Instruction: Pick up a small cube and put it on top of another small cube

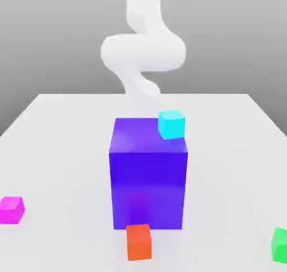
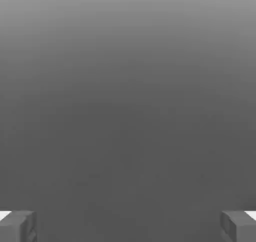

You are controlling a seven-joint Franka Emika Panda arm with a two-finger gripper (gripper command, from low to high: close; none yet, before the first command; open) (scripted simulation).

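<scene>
White worktop (image 1: 67, 130), gripper (image 2: 128, 226) spread wide and empty: pickup not begun, next reach toward magenta cube (image 1: 12, 209) near its left edge.

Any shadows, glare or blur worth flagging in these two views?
Exterior view: soft, even light, no hard shadows or glare; the arm looks blurred, the big cube slightly soft. Hand view: a smooth grey gradient, darker lower down, fingertips wide apart.

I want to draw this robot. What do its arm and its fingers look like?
The arm is smooth, plain white, thick and rounded like a bent tube, with no cables or markings visible. The gripper has two blocky grey fingers with white parts at the outer edges.
</scene>
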